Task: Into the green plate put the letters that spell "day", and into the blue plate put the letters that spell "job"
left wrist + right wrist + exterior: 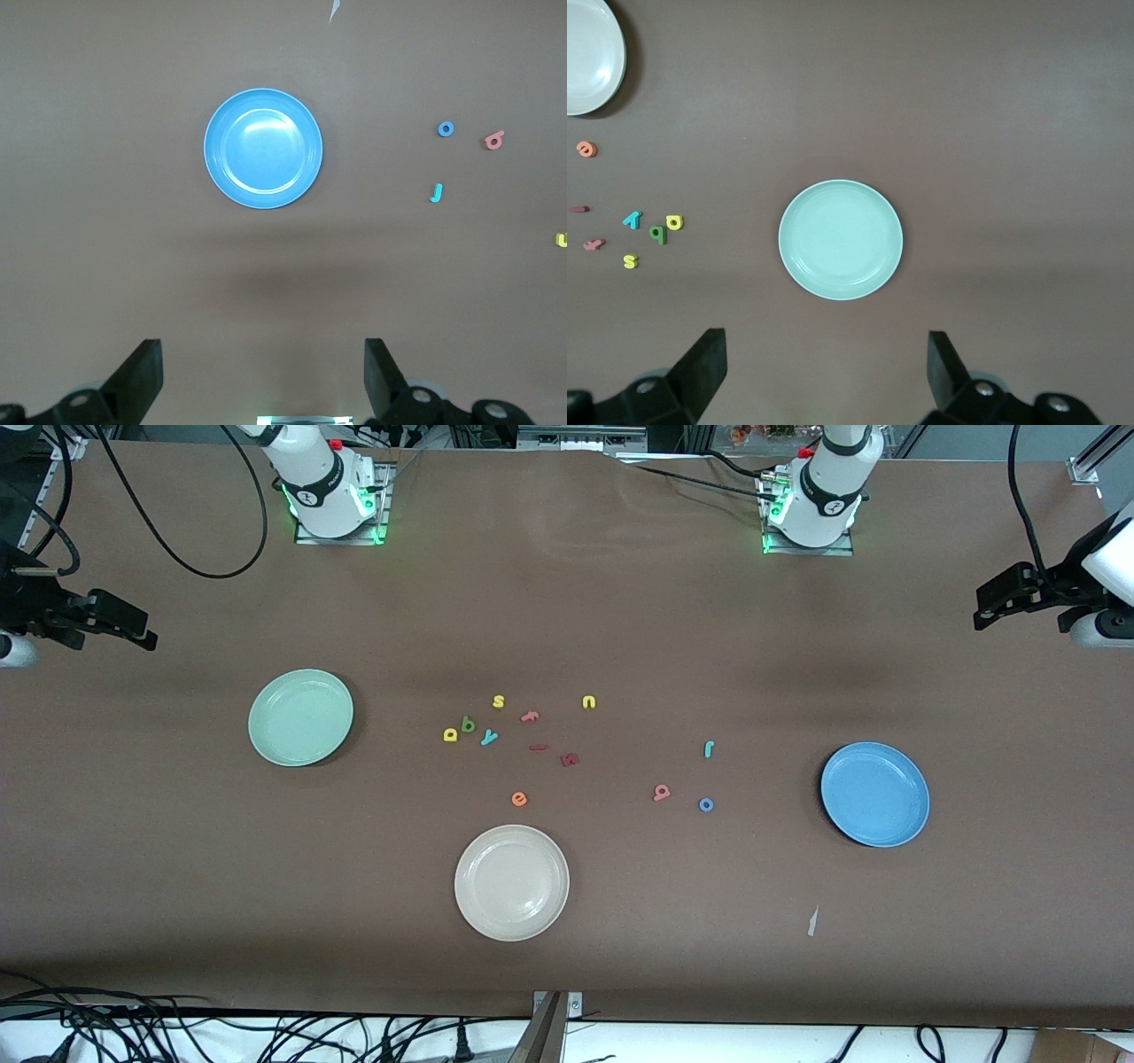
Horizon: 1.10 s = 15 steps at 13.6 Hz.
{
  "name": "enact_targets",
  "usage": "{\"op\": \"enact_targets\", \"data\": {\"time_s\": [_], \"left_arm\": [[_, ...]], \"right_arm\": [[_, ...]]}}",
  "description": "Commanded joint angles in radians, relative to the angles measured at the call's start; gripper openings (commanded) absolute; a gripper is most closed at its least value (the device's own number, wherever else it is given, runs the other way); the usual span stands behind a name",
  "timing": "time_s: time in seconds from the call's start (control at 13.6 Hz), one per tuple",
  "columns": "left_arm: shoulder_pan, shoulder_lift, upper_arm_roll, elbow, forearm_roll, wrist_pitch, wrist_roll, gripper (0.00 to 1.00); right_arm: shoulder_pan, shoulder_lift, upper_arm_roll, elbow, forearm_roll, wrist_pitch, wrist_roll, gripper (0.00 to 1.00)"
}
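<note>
The pale green plate [300, 717] lies toward the right arm's end and the blue plate [874, 794] toward the left arm's end; nothing lies in either. In the middle, a yellow letter [450, 734], a dark green letter [468, 725] and a teal "y" [489, 737] lie close together. Closer to the blue plate lie a teal "j" [709, 749], a salmon letter [661, 792] and a blue "o" [706, 804]. My left gripper [263, 372] hangs open, high over bare table beside the blue plate [263, 149]. My right gripper [827, 367] hangs open beside the green plate [841, 240].
A cream-white plate [511, 882] sits nearer the front camera than the letters. A yellow "s" [499, 701], a yellow "u" [589, 702], an orange "e" [519, 799] and red pieces [570, 759] lie among them. A paper scrap [812, 921] lies near the blue plate.
</note>
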Motion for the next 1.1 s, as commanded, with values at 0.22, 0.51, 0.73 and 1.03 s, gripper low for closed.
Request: {"op": "enact_targets", "data": {"time_s": [0.22,0.51,0.73,1.03], "left_arm": [[0.005,0.013,-0.002,0.033,-0.017,-0.023,-0.006,1.00],[0.005,0.013,-0.002,0.033,-0.017,-0.025,-0.004,1.00],[0.005,0.013,-0.002,0.033,-0.017,-0.023,-0.004,1.00],[0.005,0.013,-0.003,0.033,-0.017,-0.023,-0.004,1.00]], "right_arm": [[-0.005,0.009,-0.003,0.017,0.013,-0.024,0.005,1.00],[-0.003,0.063,0.000,0.020,-0.007,-0.082,-0.010,1.00],[0.006,0.127,0.003,0.017,0.003,-0.116,-0.023,1.00],[0.060,0.202,0.003,0.014,0.013,-0.067,0.032,1.00]]}}
